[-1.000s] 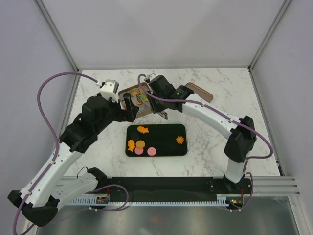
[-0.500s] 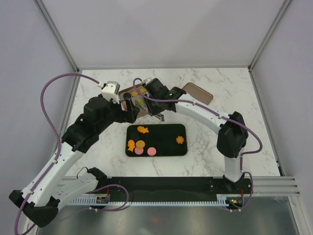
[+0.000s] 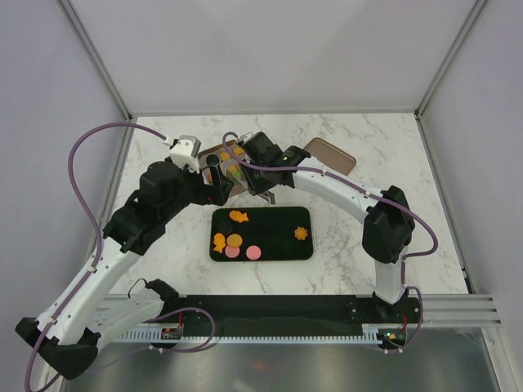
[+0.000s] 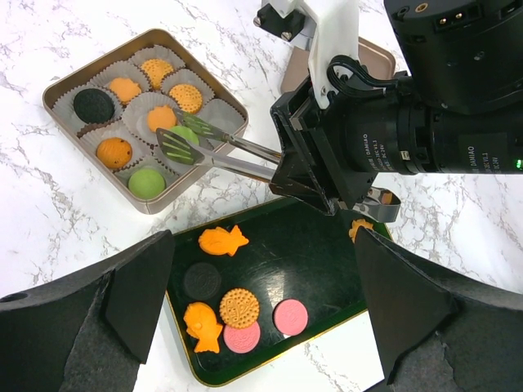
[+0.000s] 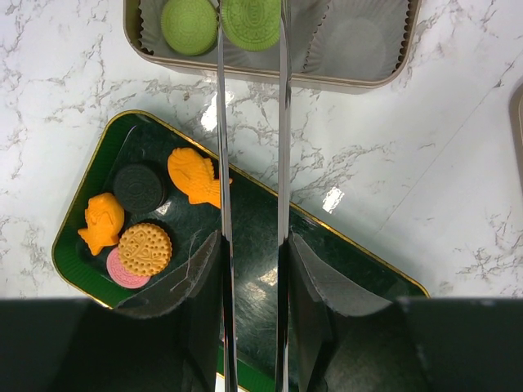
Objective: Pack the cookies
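Marble tabletop [image 5: 425,163], white with grey veining and a glossy sheen, carries a square gold-coloured tin [image 5: 343,82] with rounded corners, at the upper left of the left wrist view. Its inside is lined with fluted white paper cups [image 5: 355,37]. Most hold one of the cookies [image 4: 113,152]: flat round discs, one black, several orange, some speckled or embossed, and a smooth green one at the tin's lower corner.

The right gripper [image 5: 252,269] is closed on slim steel tongs [image 4: 237,159], whose two polished blades run up the middle of the right wrist view. Their green slotted tips pinch a round green cookie [image 5: 250,20] with an embossed face, over a cup in the tin and beside the other green disc. Whether it touches the cup I cannot tell.

Below the tin in that view lies a dark glossy tray [image 5: 343,261], oblong with rounded corners and a thin gold rim. On its left part sit two orange fish-shaped pieces [image 4: 222,240], a black sandwich round [image 4: 202,280], a tan biscuit [image 4: 239,307] with a stamped pattern and two pink discs [image 4: 290,317].

The left gripper [image 4: 261,278] stands wide open and holds nothing, its matte black fingers at the lower corners of its own view. A brown lid [image 3: 329,155] lies flat at the upper right of the top view.
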Controlling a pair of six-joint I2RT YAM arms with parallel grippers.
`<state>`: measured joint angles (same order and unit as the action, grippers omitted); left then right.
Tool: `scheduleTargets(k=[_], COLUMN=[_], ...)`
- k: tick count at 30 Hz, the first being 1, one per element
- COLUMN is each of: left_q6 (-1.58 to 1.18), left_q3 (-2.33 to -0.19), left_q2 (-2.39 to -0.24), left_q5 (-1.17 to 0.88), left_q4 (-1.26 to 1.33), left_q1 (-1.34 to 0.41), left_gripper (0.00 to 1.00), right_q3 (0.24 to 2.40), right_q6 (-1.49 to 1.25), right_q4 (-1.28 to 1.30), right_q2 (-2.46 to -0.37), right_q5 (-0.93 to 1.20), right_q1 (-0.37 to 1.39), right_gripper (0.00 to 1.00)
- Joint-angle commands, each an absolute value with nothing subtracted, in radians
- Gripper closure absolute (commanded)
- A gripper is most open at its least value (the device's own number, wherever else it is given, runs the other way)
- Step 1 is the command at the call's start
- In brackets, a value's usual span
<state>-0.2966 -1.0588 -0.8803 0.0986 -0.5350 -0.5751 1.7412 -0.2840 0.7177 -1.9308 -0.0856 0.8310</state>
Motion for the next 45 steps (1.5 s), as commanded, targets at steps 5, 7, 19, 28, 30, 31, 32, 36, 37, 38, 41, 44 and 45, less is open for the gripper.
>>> scheduleTargets(k=[5, 7, 19, 28, 30, 31, 32, 36, 37, 38, 41, 44, 45], left_q6=[-0.293, -0.293, -0.293, -0.293, -0.293, -0.293, -0.293, -0.295, -0.295, -0.295, -0.295, -0.295, -0.295], left_q3=[-1.058, -1.058, -1.057, -1.055, -1.057, -1.057, -1.057, -1.057, -1.057, -1.057, -1.057, -1.057, -1.057], left_q2=[-0.867, -0.87, -0.871, -0.874, -0.874, -0.874, -0.873, -0.871, -0.871, -0.873, -0.871, -0.873, -0.873], left_q5=[0.084, 0.084, 0.074, 0.072, 0.071, 0.069, 0.069, 0.071, 0.071, 0.071, 0.069, 0.069, 0.069], left_q4=[-0.491, -0.492, -0.488, -0.486, -0.488, -0.488, -0.488, -0.488, -0.488, -0.488, -0.488, -0.488, -0.486], left_q1=[-0.563, -0.563, -0.555, -0.551, -0.551, -0.549, -0.549, -0.549, -0.548, -0.548, -0.546, -0.546, -0.546], left_gripper=[0.0, 0.0, 0.0, 0.0, 0.0, 0.0, 0.0, 0.0, 0.0, 0.0, 0.0, 0.0, 0.0], right_q3=[1.736, 1.733, 1.723, 1.717, 1.715, 1.715, 1.717, 1.718, 1.72, 1.72, 1.721, 1.724, 1.724], right_q6=[-0.287, -0.288, -0.282, -0.281, -0.281, -0.281, -0.281, -0.279, -0.279, -0.281, -0.281, -0.281, -0.281], right_q4=[0.69, 0.69, 0.699, 0.701, 0.699, 0.701, 0.701, 0.701, 0.701, 0.701, 0.701, 0.703, 0.704], right_q2=[-1.916, -1.913, -1.901, -1.894, -1.893, -1.893, -1.893, -1.891, -1.891, -1.89, -1.888, -1.887, -1.887], right_q5=[-0.08, -0.081, -0.087, -0.089, -0.087, -0.087, -0.089, -0.086, -0.087, -0.087, -0.087, -0.084, -0.086], right_q1=[0.828, 0.827, 0.827, 0.824, 0.822, 0.822, 0.822, 0.822, 0.824, 0.822, 0.824, 0.822, 0.822], right_gripper=[0.63, 0.62, 0.6, 0.58, 0.56, 0.56, 0.56, 0.55, 0.55, 0.55, 0.55, 0.54, 0.55])
